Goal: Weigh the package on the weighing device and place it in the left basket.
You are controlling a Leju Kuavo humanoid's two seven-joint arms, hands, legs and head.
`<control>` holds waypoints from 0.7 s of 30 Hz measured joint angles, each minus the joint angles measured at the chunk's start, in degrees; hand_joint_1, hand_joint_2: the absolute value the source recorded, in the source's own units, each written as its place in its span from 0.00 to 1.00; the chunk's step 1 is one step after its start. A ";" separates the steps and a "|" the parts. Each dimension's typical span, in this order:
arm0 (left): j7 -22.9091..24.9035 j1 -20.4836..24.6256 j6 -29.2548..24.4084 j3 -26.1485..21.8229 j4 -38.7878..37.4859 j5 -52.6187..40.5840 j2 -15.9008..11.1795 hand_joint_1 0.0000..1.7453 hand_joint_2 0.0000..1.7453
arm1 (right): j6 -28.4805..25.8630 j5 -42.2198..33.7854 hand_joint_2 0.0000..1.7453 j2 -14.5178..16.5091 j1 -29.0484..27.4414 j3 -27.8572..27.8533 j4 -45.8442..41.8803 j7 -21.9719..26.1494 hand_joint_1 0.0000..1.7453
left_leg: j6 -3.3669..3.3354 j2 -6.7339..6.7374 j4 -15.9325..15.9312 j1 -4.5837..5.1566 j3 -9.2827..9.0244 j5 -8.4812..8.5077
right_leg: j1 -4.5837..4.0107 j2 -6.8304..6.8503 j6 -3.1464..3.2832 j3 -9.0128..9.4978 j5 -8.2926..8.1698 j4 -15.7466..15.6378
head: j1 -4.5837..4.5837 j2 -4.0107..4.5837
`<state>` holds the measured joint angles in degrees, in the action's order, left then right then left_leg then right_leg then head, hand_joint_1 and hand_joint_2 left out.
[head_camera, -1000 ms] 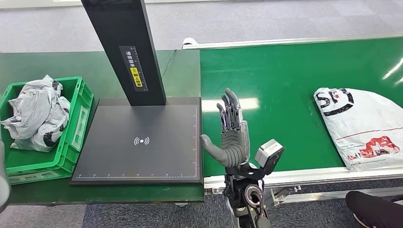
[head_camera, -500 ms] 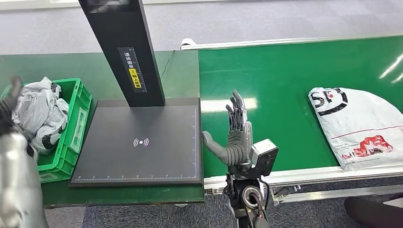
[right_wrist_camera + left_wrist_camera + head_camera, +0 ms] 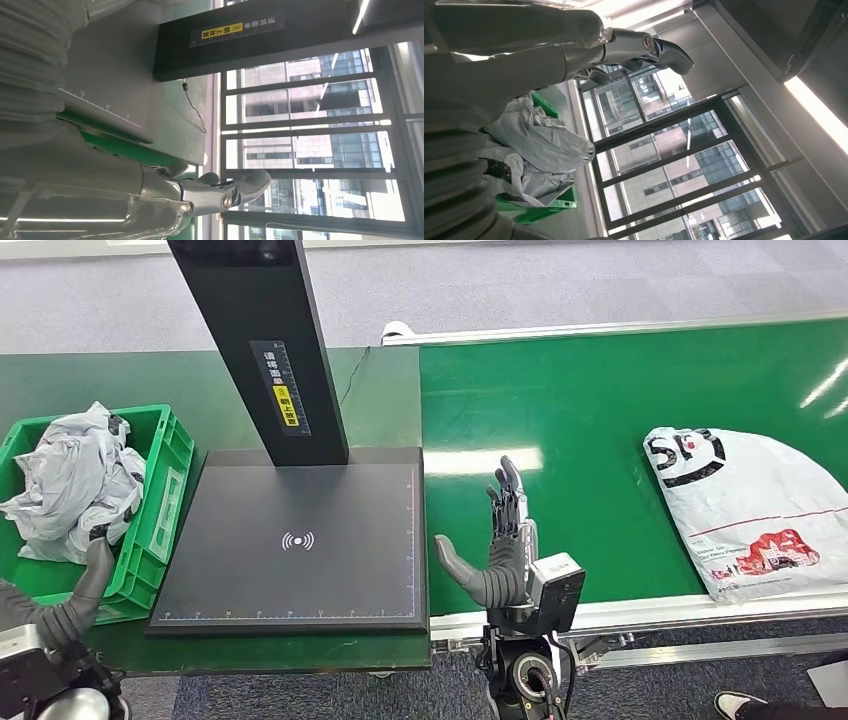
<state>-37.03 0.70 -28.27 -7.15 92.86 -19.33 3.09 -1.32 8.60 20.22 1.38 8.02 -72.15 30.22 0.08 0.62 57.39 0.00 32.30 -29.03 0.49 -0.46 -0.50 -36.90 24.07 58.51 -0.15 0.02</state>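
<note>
Surroundings: a black weighing device [image 3: 292,540] with a tall black column [image 3: 262,345] is set on the bench [image 3: 380,390], just to the left of the right hand; its platform is bare. A green conveyor belt [image 3: 600,400] is spread beneath and beyond the right hand.
Left basket: a green basket [image 3: 160,500] is seen just beyond the left hand, with crumpled grey bags [image 3: 70,480] piled in it.
Right hand: the right hand [image 3: 497,550] is held upright over the belt's near edge, fingers straight and spread, thumb stretched toward the scale; nothing is held or touched.
Left hand: the left hand [image 3: 65,605] is raised at the basket's near corner; nothing is gripped, thumb apart from the fingers.
Package: the white printed package [image 3: 755,510] is laid flat on the belt, well to the right of the right hand, untouched.
</note>
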 joint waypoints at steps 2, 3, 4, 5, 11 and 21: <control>0.03 -0.76 1.05 0.24 0.95 0.82 0.28 0.00 1.00 | -0.36 0.30 1.00 0.00 -0.09 -0.02 -0.03 -0.18 0.00 | 0.00 0.02 0.00 -0.01 -0.01 0.00 | 0.00 0.00 0.00 0.02 0.00 0.01 | 0.01 -0.01; -0.02 -1.55 2.38 0.39 1.61 1.92 0.60 0.00 1.00 | -0.78 0.63 1.00 -0.01 -0.23 -0.05 -0.07 -0.35 0.00 | 0.00 0.03 0.00 -0.02 -0.02 0.00 | 0.00 0.00 0.00 0.02 0.00 0.01 | 0.01 0.00; -0.23 -2.85 4.41 0.61 2.48 3.70 1.16 0.00 1.00 | -1.34 1.09 1.00 -0.03 -0.48 -0.10 -0.11 -0.56 0.00 | 0.00 0.05 -0.01 -0.01 -0.04 -0.02 | 0.01 -0.01 0.00 0.02 0.01 0.00 | 0.01 0.00; -0.67 -4.69 7.32 1.03 3.51 6.22 1.94 0.00 1.00 | -1.95 1.66 1.00 -0.10 -0.86 -0.18 -0.14 -0.75 0.00 | 0.00 0.06 -0.01 -0.01 -0.05 -0.04 | 0.01 -0.01 -0.01 0.03 0.04 0.00 | 0.01 0.00; -2.94 -14.19 22.51 5.81 5.81 16.17 7.63 0.00 0.50 | -3.37 3.71 1.00 -1.15 -3.37 -1.46 1.19 -1.36 0.00 | -0.15 -0.18 0.01 0.01 0.00 -0.22 | 0.03 0.15 -0.13 0.07 0.20 -0.09 | -0.01 0.01; 3.32 -17.58 36.73 8.98 -0.36 20.52 10.86 0.00 1.00 | -2.92 2.70 1.00 -2.85 -9.98 -3.10 5.26 3.42 0.00 | -0.13 -0.25 -0.02 0.00 0.06 -0.29 | -0.01 0.29 -0.08 0.09 0.27 -0.08 | 0.00 0.00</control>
<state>-33.70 -16.89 8.46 1.83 92.50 1.19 13.95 -4.24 11.30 17.37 -8.60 4.92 -66.89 33.64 -0.05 0.37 57.37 0.00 32.37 -29.32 0.49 -0.17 -0.59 -36.81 24.34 58.43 -0.15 0.01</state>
